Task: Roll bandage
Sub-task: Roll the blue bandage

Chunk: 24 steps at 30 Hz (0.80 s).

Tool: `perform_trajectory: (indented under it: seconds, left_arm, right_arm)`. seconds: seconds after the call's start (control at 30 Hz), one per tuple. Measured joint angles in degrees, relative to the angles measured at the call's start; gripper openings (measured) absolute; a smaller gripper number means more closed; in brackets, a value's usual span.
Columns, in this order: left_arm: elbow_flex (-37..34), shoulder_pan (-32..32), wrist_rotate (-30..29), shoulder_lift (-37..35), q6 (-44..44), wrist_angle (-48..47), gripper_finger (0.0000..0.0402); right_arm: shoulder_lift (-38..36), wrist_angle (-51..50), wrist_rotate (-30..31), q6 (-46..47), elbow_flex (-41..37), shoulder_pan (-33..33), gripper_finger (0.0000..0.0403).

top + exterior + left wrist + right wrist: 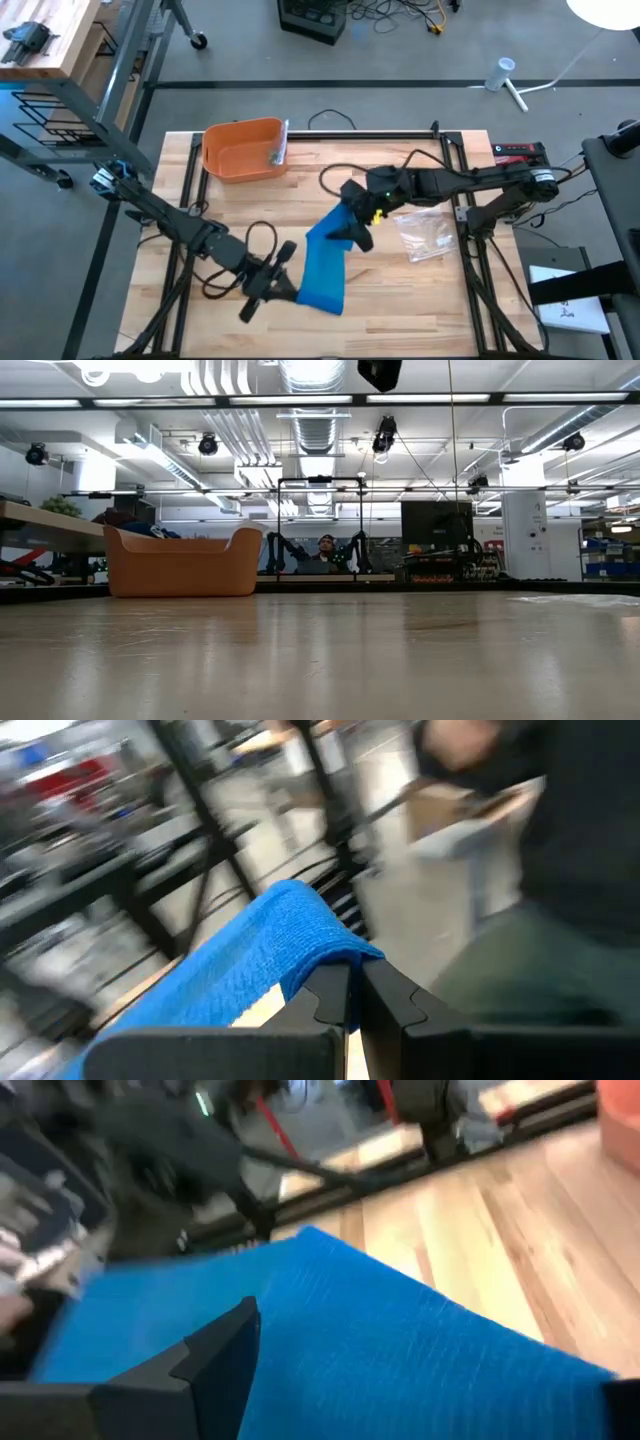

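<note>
A blue bandage (325, 265) stretches between my two grippers above the wooden table (400, 310); the low view shows none of it on the tabletop. My left gripper (291, 285) is shut on the end nearer the table's front edge. My right gripper (357, 228) stands open at the bandage's far end. In the right wrist view the blue cloth (370, 1340) spans the wide gap between the two fingers. My left gripper pinches an edge of the bandage's near end (335, 958) between its two shut fingers, coming in roughly level from the table's left. The cloth drapes away over one finger (325, 1000), clear of the table. My right gripper touches the bandage.
An orange bin (243, 150) stands at the table's far left. A clear plastic bag (425, 235) lies right of centre, just beyond my right gripper. Black frame rails run along the table's sides. A person (570, 830) stands beyond the table in the left wrist view.
</note>
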Motion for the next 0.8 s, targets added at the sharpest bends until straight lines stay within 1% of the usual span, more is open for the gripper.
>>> perform_trajectory:
  seconds: [0.13, 0.27, 0.37, 0.5, 0.57, 0.63, 0.8]
  left_arm:
    - [1.5, -1.4, 8.2, 0.3, 0.0, 0.0, 0.0]
    - [2.3, -2.5, 11.6, 0.3, -0.3, -0.1, 0.0]
    - [2.7, -3.7, 16.9, 0.1, -1.0, -0.3, 0.0]
    - [4.2, -4.6, 23.8, 0.0, -8.2, -0.6, 0.0]
    - [5.0, -4.8, 25.8, -0.1, -11.2, -0.6, 0.0]
    - [5.3, -5.1, 27.6, -0.2, -12.5, -0.4, 0.0]
    - [5.3, -5.8, 28.4, -0.7, -13.0, -0.6, 0.0]
  right_arm:
    - [2.6, -0.2, 1.1, -1.3, -0.2, 0.5, 0.0269]
    - [5.7, 1.3, -2.5, -5.0, -0.2, 2.1, 0.0275]
    - [8.8, 1.3, -5.4, -7.5, -0.2, 4.4, 0.028]
    - [13.4, 1.4, -5.9, -8.5, -0.2, 9.1, 0.0287]
    - [15.7, 1.4, -6.0, -8.6, -0.2, 11.5, 0.0292]
    - [17.9, 1.3, -5.7, -9.0, -0.2, 13.6, 0.0297]
    - [20.6, 0.9, -5.7, -9.5, -0.3, 17.1, 0.031]
